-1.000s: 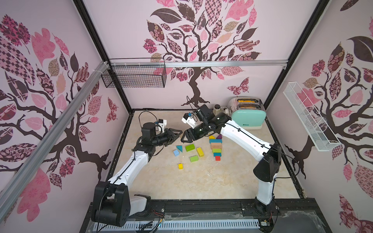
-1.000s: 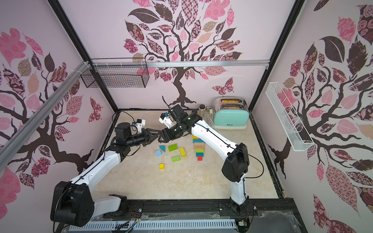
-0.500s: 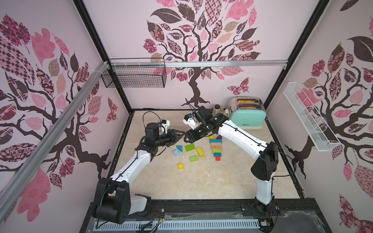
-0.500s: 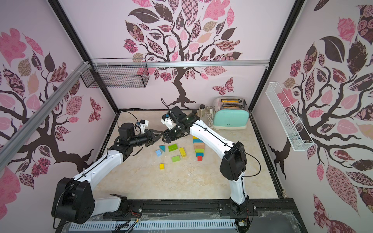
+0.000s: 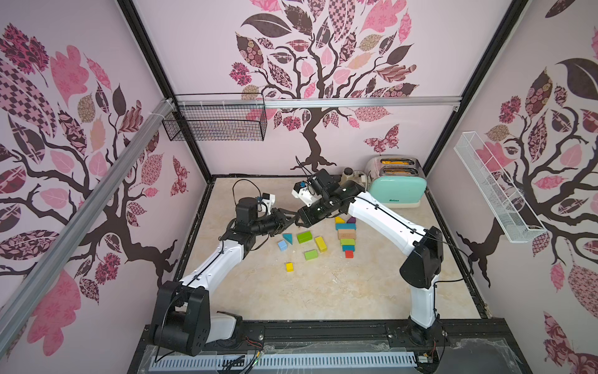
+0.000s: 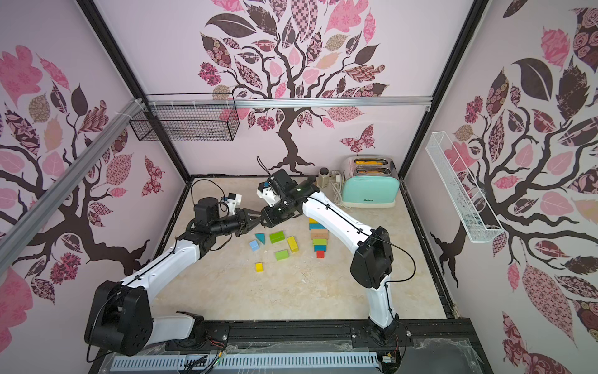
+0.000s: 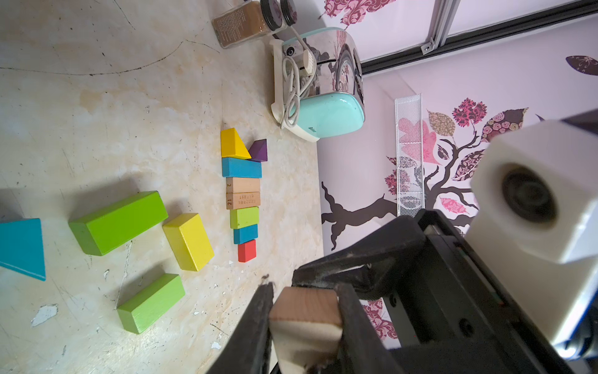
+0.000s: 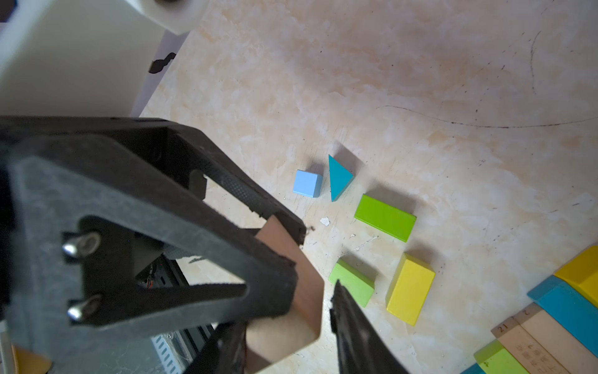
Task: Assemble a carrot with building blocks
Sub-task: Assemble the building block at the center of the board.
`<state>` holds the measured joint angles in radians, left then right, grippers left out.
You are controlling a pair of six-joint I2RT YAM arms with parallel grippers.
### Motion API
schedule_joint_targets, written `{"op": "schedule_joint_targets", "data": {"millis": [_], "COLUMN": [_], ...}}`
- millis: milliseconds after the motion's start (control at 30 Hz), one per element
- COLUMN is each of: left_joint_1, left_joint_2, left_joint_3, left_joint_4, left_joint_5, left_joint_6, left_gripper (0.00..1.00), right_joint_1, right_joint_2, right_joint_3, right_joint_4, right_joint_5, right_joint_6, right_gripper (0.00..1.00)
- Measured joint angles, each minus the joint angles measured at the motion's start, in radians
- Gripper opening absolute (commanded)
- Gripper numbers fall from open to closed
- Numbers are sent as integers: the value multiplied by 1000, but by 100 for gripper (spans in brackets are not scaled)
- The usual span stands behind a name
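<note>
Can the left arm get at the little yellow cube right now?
Probably not yet. The left gripper is shut on a tan block, nose to nose with the right gripper. The yellow cube itself lies alone, with nothing over it.

The left arm (image 5: 220,262) and right arm (image 5: 382,223) share glossy white tapered links, bulky black joint housings (image 5: 422,262) and thin black looping cables (image 5: 242,180). Each wrist carries a white boxy camera (image 7: 534,194) with a round dark lens. Silver screw heads (image 8: 81,241) stud the matte black finger frames.
</note>
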<state>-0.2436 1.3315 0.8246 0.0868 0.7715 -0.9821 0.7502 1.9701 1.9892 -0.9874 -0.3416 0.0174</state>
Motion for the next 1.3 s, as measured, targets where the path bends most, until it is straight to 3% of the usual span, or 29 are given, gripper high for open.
{"op": "schedule_joint_targets", "data": {"millis": [233,567,900,1300], "left_joint_1": [-5,-6,-6,-6], "left_joint_2": [5,6,10,52], "left_joint_3": [0,-2,-11,-15], "left_joint_4": [5,8,10,42], "left_joint_5": [0,-1,-22,2], "left_joint_6": [-3,-8,-15,-40], "left_gripper": [33,34,35,36], "right_joint_1": [-1,-1,3,6], "right_joint_2": [2,3,50,52], "right_joint_3": [13,16,52,65], "right_joint_4": [-16,-22,-46,-61], "right_joint_5": [3,6,-2,0], "right_joint_6": [-2,-4,-17,-23], "right_gripper": [44,56,44,44]}}
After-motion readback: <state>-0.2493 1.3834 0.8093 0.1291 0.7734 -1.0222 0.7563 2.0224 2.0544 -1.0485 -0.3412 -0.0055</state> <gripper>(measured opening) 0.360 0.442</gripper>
